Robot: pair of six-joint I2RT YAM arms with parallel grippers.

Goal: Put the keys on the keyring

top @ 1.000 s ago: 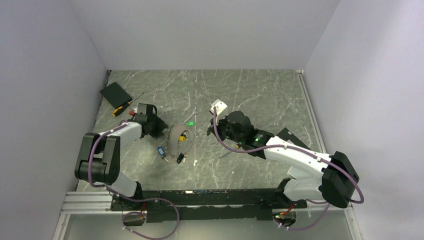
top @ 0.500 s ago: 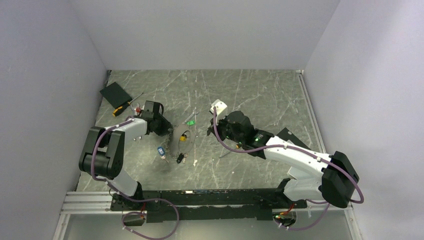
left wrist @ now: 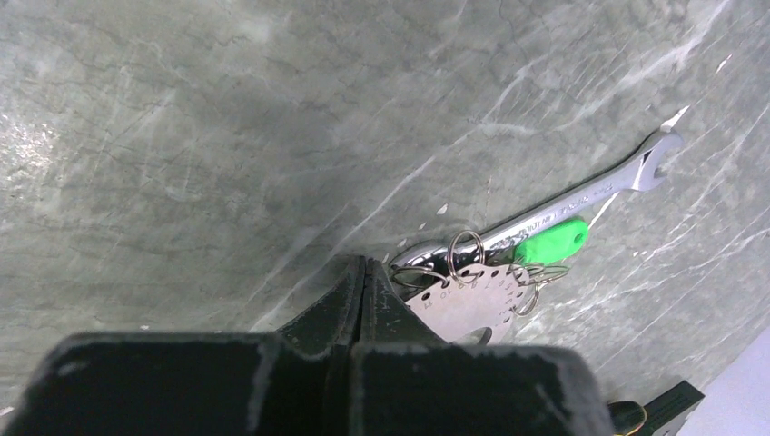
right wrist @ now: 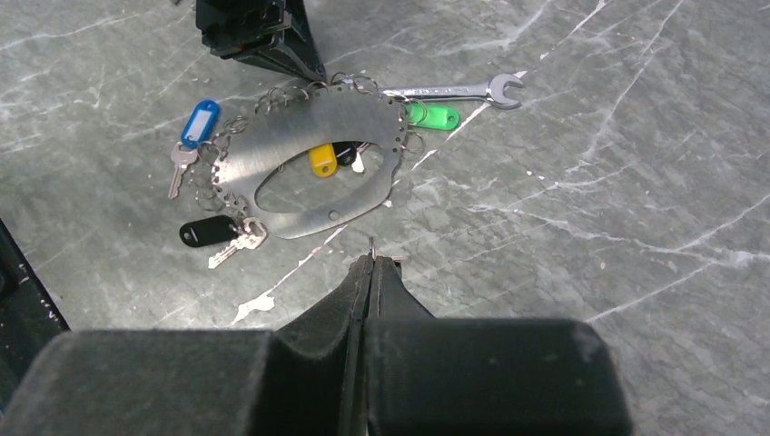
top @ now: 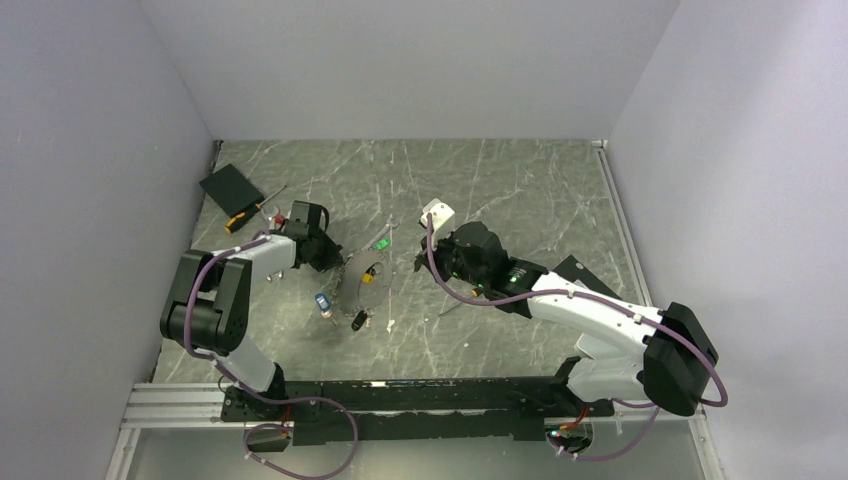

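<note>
At frame centre the keyring (top: 365, 280) lies flat with the keys (right wrist: 431, 116) around its rim, the left gripper (left wrist: 363, 277) pressed shut at its upper-left edge, probably steadying it, while the right gripper (right wrist: 370, 265), likewise closed, hovers to the right of the keyring.

In your left wrist view the left gripper (left wrist: 363, 265) and its dark body cover the lower part of the keyring (left wrist: 463, 304), so you cannot tell whether the tips pinch its edge. In the right wrist view, the sliver (right wrist: 371, 242) at the right gripper (right wrist: 372, 262) is too small to name.
</note>
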